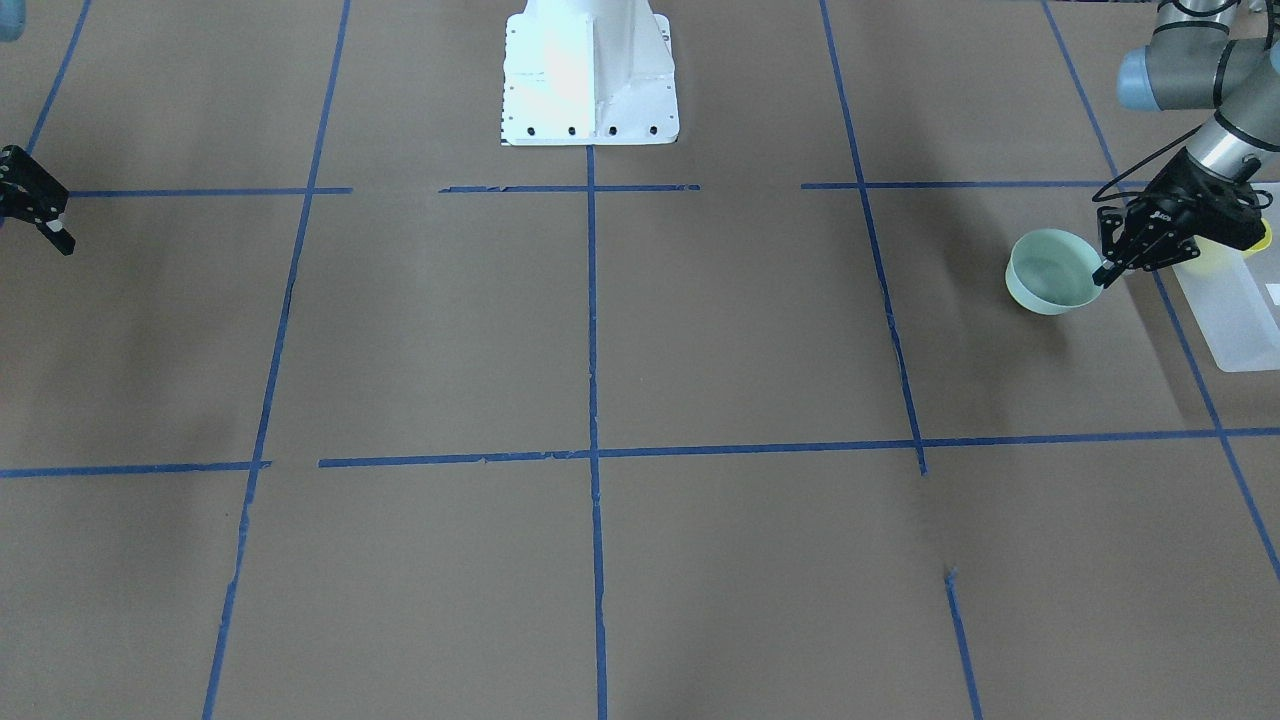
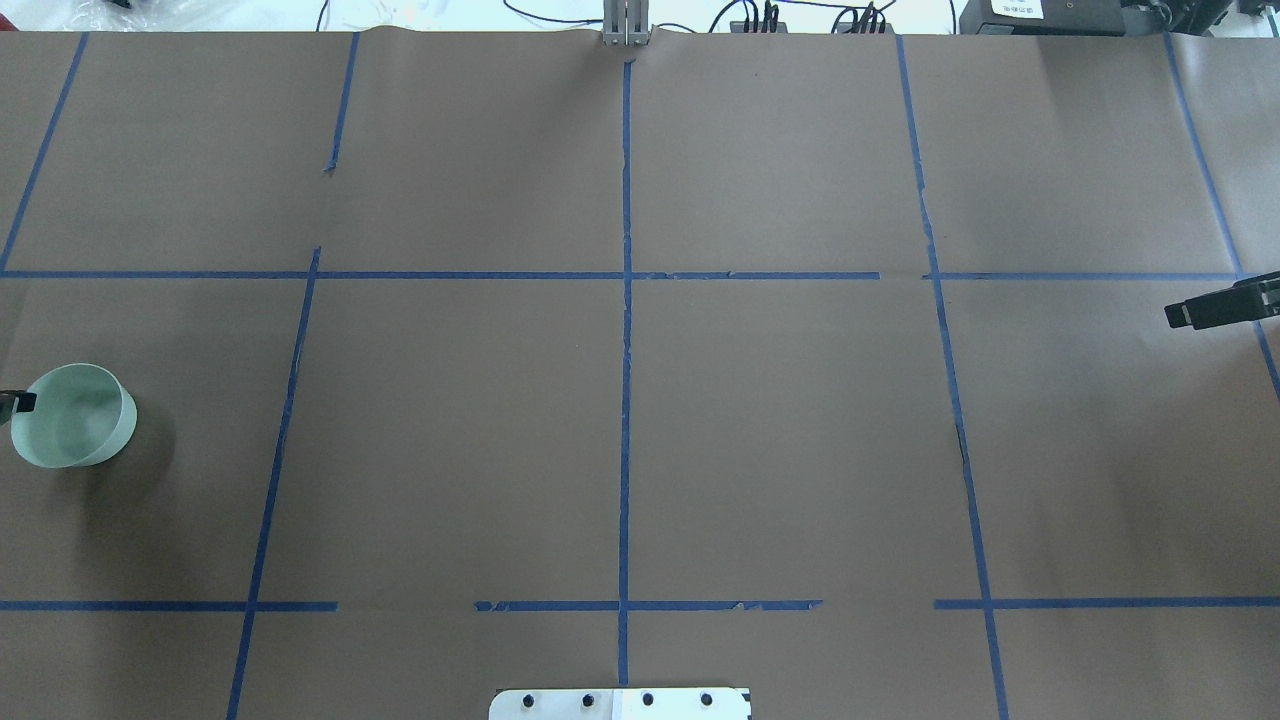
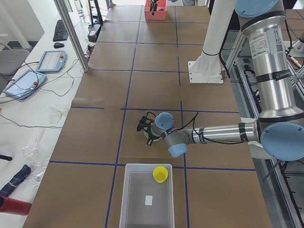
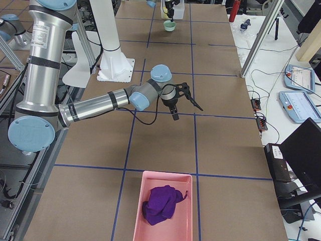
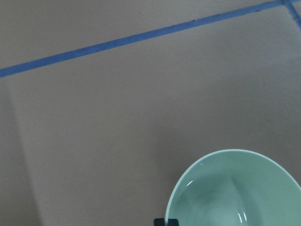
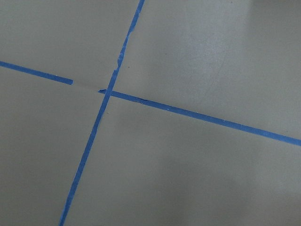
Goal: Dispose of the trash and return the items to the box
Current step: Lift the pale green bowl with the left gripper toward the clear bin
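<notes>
The left gripper (image 1: 1108, 272) pinches the rim of the bowl (image 1: 1050, 275) at the left end of the table (image 2: 780, 430), just beside the box (image 3: 124, 199), which holds the cup (image 3: 160, 174). The right gripper (image 4: 188, 113) hangs spread near the right end.

The table (image 1: 700, 330) is covered in brown paper with a grid of blue tape (image 1: 592, 320). A white base (image 1: 590, 75) stands at top centre of the front view, and a frosted box (image 1: 1235, 310) at the right edge. Just left of it, a bowl (image 1: 1050, 272) tilts; contact with the paper is unclear. A pink bin (image 4: 166, 173) sits bottom centre in the right-side view.
</notes>
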You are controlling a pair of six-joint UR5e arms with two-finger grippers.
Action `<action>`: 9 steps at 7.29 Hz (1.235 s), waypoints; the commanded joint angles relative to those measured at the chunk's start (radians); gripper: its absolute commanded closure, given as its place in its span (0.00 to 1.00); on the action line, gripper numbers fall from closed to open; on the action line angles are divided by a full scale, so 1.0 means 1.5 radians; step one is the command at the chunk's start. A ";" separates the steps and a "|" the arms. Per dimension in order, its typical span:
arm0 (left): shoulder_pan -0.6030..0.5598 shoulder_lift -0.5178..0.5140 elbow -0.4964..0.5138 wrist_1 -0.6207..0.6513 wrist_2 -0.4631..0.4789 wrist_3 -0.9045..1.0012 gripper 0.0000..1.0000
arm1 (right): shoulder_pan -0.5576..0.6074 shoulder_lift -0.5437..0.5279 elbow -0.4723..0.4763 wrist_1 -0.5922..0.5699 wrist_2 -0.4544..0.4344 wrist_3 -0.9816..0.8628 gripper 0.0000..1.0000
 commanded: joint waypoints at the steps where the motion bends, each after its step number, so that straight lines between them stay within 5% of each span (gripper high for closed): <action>1: -0.141 -0.014 -0.086 0.209 -0.069 0.190 1.00 | 0.000 0.000 0.000 0.000 0.000 0.000 0.00; 2: -0.222 -0.054 -0.111 0.352 -0.069 0.305 1.00 | 0.000 0.000 -0.001 0.000 0.000 0.000 0.00; 4: -0.340 -0.111 -0.103 0.490 -0.062 0.467 1.00 | 0.000 0.000 -0.001 0.000 0.000 -0.002 0.00; 9: -0.462 -0.147 0.099 0.488 -0.061 0.732 1.00 | 0.001 0.000 -0.002 0.001 0.000 -0.006 0.00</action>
